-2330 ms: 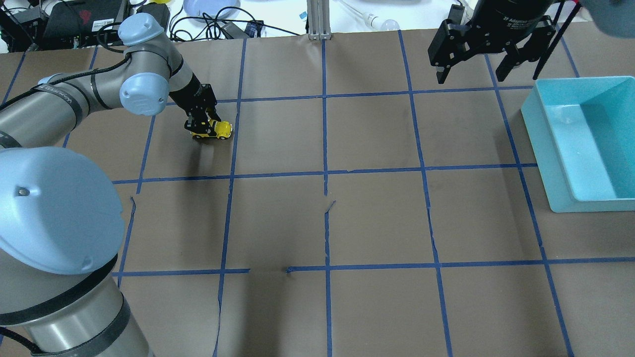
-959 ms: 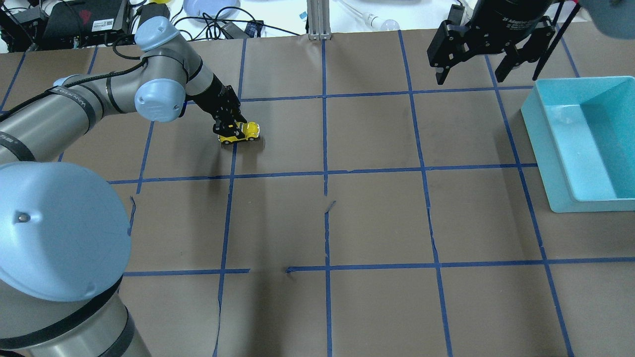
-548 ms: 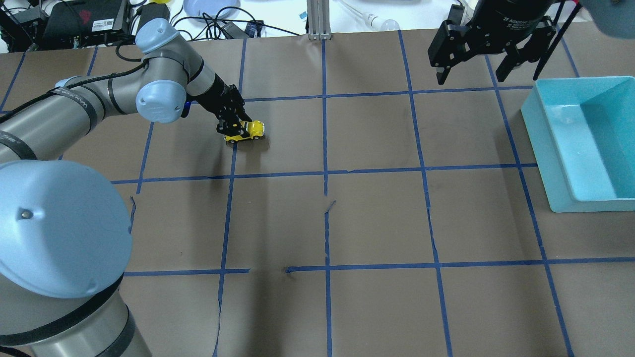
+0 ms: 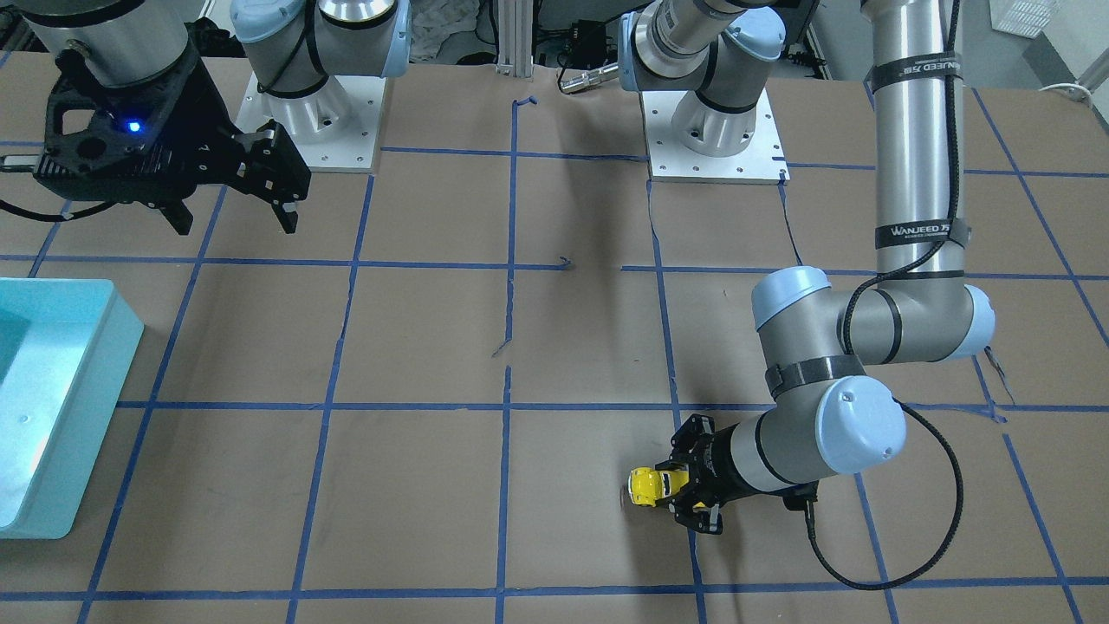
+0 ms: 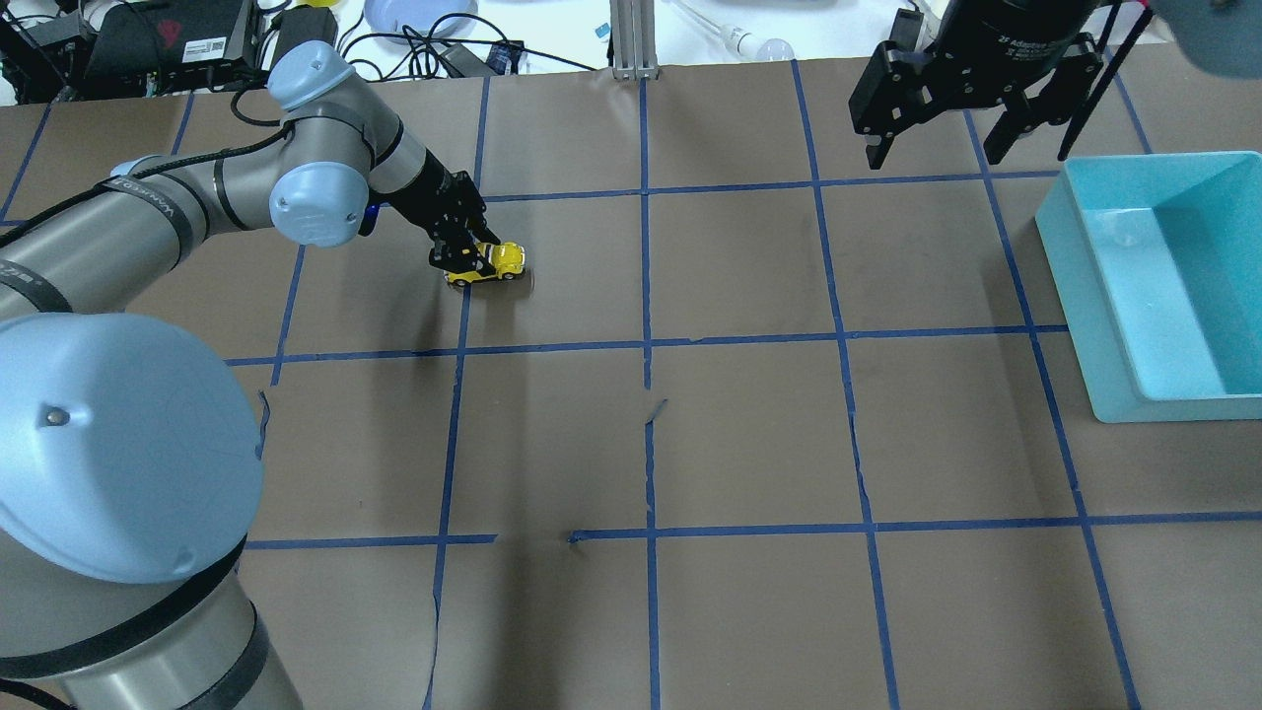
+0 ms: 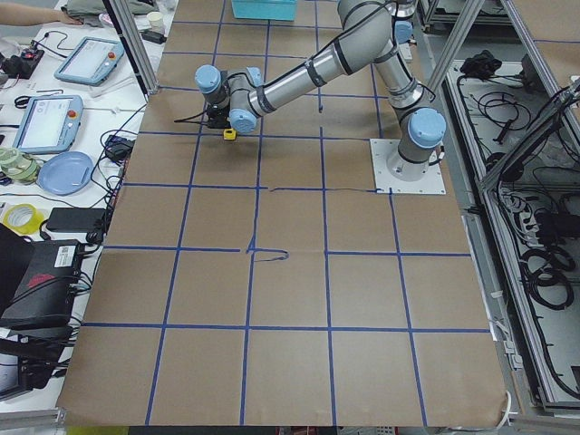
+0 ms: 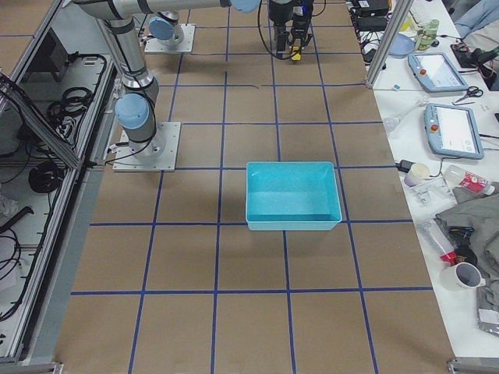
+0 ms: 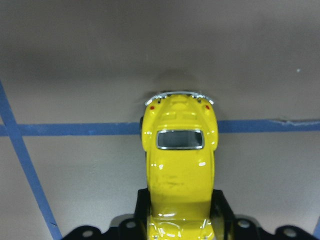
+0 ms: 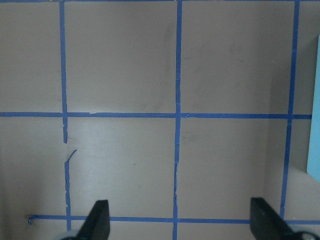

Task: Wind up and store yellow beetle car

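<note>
Closest in, the left wrist cam is basically all yellow beetle car (image 8: 179, 165). The left gripper (image 5: 461, 259) is clamped on it, one black finger on each side of the body. The end with the chrome bumper and the little red lights points away from the gripper. The wheels look to be down on the brown paper of the bench (image 5: 749, 434), and the car sits right across a strip of blue tape (image 8: 65, 129).

Pulling back, the car is well apart from the teal bin (image 5: 1075, 296). It's way across the bench from it, on the robot's left side, about level with the bin's far half. The left arm comes down steeply from high up to get there.

Further out, the right gripper (image 5: 935, 155) hangs up above the bench, off the bin's near corner on the side facing the car. Its fingers are spread wide with nothing between them, and its wrist cam looks straight down at taped paper, catching a sliver of the bin's edge.
</note>
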Motion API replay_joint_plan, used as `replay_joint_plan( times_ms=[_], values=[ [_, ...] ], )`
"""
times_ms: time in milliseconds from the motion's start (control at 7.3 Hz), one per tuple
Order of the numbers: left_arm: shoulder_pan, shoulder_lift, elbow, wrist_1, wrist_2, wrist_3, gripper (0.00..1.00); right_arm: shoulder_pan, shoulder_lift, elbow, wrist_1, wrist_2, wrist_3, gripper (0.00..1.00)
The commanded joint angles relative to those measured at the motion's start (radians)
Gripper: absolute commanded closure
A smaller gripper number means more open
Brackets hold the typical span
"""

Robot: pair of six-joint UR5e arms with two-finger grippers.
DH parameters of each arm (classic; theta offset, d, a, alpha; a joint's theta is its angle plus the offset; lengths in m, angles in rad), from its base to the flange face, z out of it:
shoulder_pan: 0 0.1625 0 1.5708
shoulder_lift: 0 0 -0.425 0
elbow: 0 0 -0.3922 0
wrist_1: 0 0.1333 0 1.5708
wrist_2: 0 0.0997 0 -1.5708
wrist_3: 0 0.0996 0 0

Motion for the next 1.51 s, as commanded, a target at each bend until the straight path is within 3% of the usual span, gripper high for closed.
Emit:
replay_joint_plan(
  times_ms=[0,1371],
  values=[
    [0.011,-0.003,0.008,0.0,0.01,-0.012,1.0,-0.001,0.0,0.0,0.0,0.0,0.0,0.0],
    [0.096,-0.007,0.008,-0.007,0.01,0.01,1.0,0.001,0.0,0.002,0.0,0.0,0.0,0.0]
  ],
)
